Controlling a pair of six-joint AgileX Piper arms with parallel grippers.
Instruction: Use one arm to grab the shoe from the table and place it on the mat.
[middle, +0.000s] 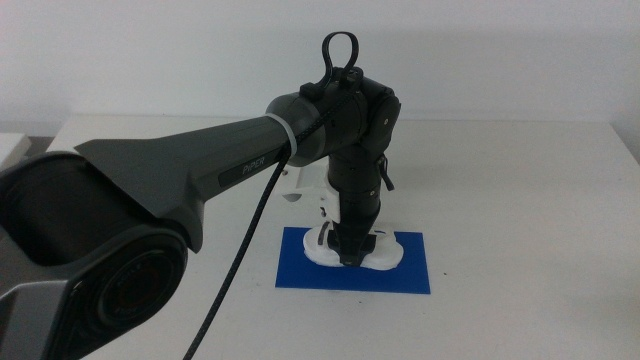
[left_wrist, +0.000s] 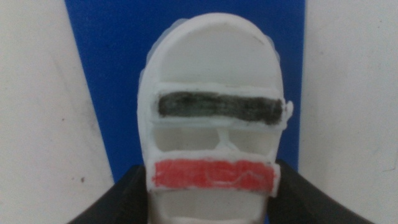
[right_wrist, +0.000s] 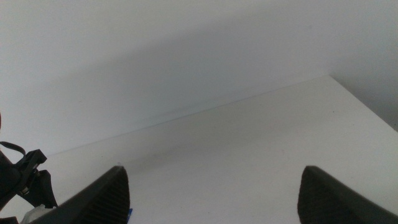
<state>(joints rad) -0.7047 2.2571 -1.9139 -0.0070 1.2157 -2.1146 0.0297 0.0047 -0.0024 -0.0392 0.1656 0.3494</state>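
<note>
Shoe (middle: 352, 250) is clamped across its sides by left gripper (middle: 352, 256), long axis along the mat (middle: 410, 272), mid-table toward front edge. Right gripper (right_wrist: 214, 199) is parked, spread wide.

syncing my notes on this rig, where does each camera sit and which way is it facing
Middle: above the table's near edge, looking forward and down; left arm reaches to the shoe on the blue mat.
Left wrist: on that arm, looking down between its jaws flanking the shoe; left gripper.
Right wrist: low over the table, facing the wall; right gripper open.
Middle and left wrist share shoe and mat.
</note>
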